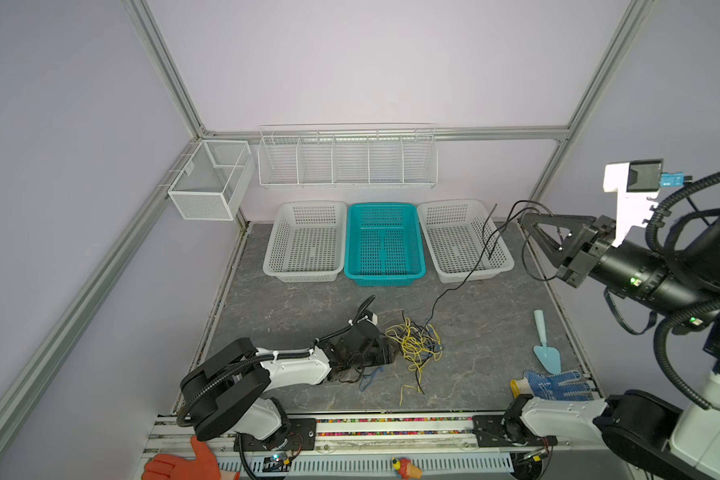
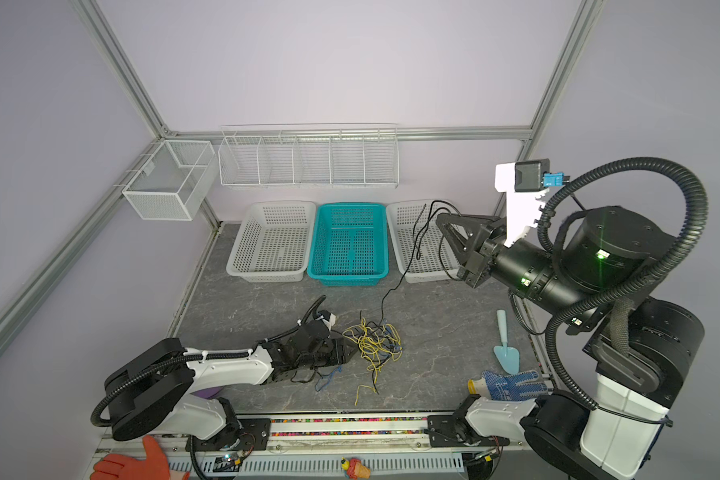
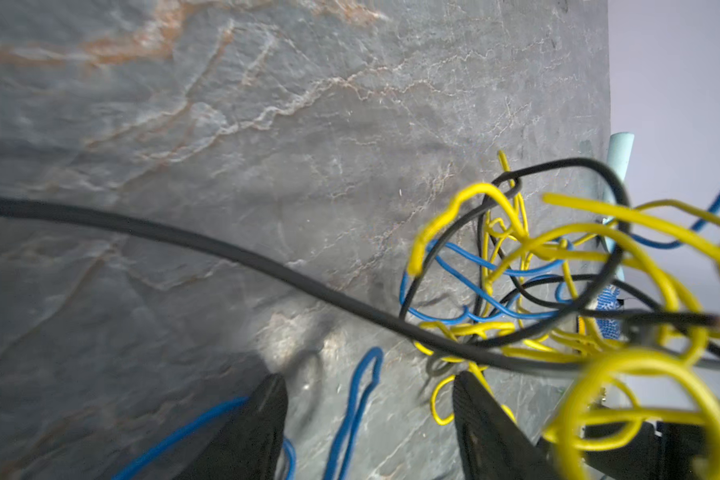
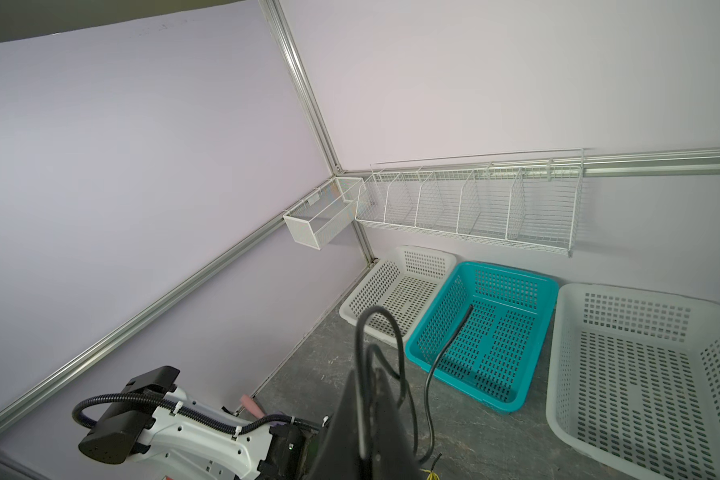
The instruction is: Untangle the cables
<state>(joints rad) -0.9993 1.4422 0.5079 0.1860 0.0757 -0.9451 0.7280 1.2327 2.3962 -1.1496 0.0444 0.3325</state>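
**Yellow, blue and black knot, one strand held high**

Cables (image 1: 416,345) lie bunched mid-counter (image 1: 308,307). They look light, thin and springy, probably slick, so pinch near a free end. Right hand (image 1: 526,222), jaws pressed together on the black cable (image 4: 430,374), hangs above the white basket (image 1: 449,203). That strand slants from the knot up to back-right. Left hand (image 3: 371,399) is spread apart beside the knot, a blue loop (image 3: 356,399) between its fingers, unpinched.

Left arm (image 1: 296,368): white shell links, black joint housings, black ribbed hose (image 1: 287,356) zip-tied along top. Right arm (image 1: 649,274): black cylindrical links, green status lights (image 1: 633,281), white base shell (image 1: 707,428), thick ribbed hose loops (image 2: 641,161). White wrist camera bracket (image 1: 624,199), blue plug (image 1: 671,179). Right end effector (image 1: 524,220): black, triangular fingers.
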